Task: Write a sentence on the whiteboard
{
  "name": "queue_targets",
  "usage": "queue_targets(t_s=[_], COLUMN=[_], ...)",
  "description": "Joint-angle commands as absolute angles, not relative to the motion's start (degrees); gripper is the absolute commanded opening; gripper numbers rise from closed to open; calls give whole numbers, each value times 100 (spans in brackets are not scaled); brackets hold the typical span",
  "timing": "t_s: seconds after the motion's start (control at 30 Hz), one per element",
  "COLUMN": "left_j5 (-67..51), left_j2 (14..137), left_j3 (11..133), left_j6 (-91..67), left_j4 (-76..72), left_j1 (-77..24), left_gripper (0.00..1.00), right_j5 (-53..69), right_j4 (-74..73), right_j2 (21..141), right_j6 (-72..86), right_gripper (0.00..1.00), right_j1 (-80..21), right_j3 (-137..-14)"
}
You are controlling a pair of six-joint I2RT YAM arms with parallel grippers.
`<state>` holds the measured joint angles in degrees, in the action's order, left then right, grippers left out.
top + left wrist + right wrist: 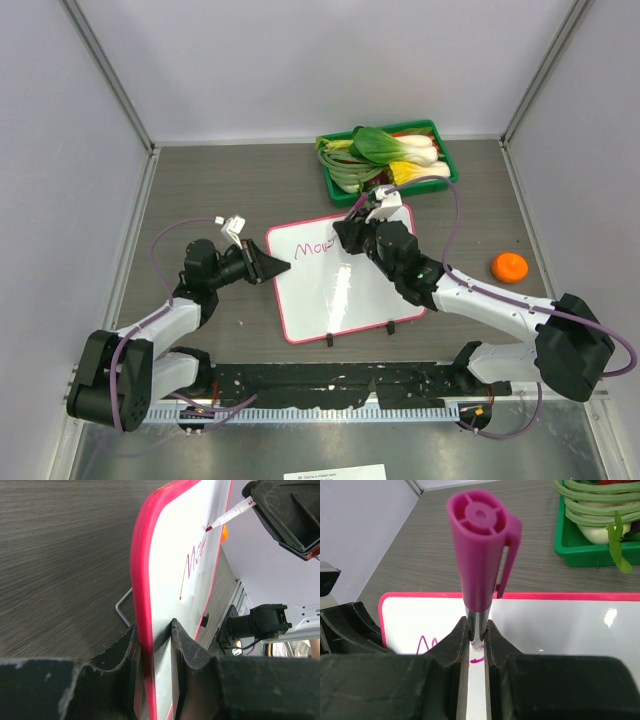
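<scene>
Whiteboard (345, 290) with a pink-red frame lies near the middle of a grey wood-grain table (230, 190), turned at a slant; two small black feet (328, 340) show at its near edge.

From above, the left gripper (275, 268) meets the board's left edge and the right gripper (350, 232) hangs over its far end, but neither grip can be made out there. The wrist views settle it: the left gripper (155, 640) has its fingers closed narrowly on the board's pink frame; the right gripper (476, 635) has its fingers pinched tight around a marker (480, 555) with a magenta cap end pointing at the camera.

Only the left wrist view shows the marker tip (207, 528), at the white surface by the end of a short run of purple-red writing (195, 562); it also shows a bent grey wire (122, 611) beside the frame. The letters read "Mov".

At the far right of the table sits a green tray (440, 170) holding bok choy (385, 150) with white stems and green leaves; long green beans lie in it too. An orange (510, 266) rests alone near the right wall, well apart from the board.

Pale plain walls (300, 60) enclose the table on three sides.
</scene>
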<state>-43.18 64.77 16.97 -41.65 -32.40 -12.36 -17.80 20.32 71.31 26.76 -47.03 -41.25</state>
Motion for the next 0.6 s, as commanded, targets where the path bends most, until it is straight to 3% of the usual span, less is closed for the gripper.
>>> queue_targets(t_s=[0.0,0.57], left_j5=[-3885,-3885], left_j2=[6504,6513], left_j3=[1591,1591], left_j6=[-3507,-3516], left_j4=[-2979,-2988], left_j1=[-1248,-1239], left_gripper=[0,0], right_j5=[-1661,-1828], right_j4=[1899,1723], right_j2=[7137,6768], right_j6=[2795,2857], right_gripper=[1,1], right_j1=[-4676,-4676], right_j3=[-4026,-3683])
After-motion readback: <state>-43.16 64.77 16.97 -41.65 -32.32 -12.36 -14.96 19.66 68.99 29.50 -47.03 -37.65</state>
